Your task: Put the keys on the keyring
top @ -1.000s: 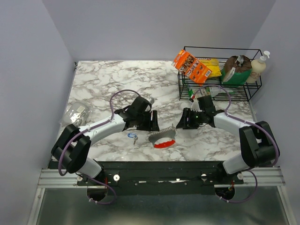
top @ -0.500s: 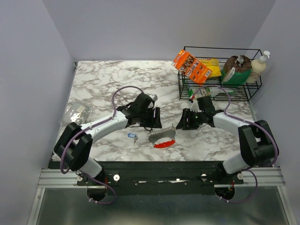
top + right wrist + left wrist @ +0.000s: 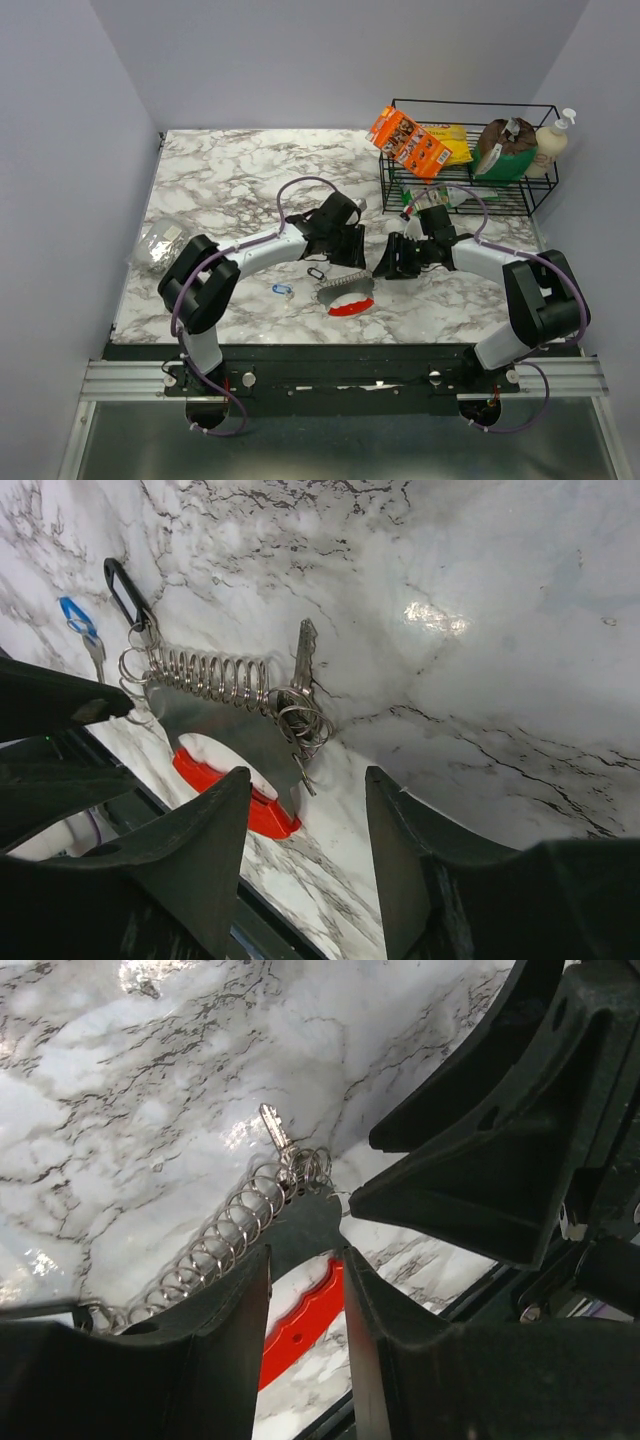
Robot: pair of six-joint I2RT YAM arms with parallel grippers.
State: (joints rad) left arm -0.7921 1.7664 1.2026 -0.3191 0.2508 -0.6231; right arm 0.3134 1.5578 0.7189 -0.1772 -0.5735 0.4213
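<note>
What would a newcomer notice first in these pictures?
The left gripper and right gripper face each other at the centre, with a silver coiled keyring on a red-handled scraper at their tips. A blue-headed key lies just left of it. At the back right stands a wire basket packed with colourful groceries.

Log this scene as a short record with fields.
keyring: silver wire coil with a black clip, by a grey scraper plate with a red handle, on the table
silver key: at the end rings
blue key: loose on the table, left of the keyring
left tool: tips at the plate, grip unclear
right tool: open, near the rings
</note>
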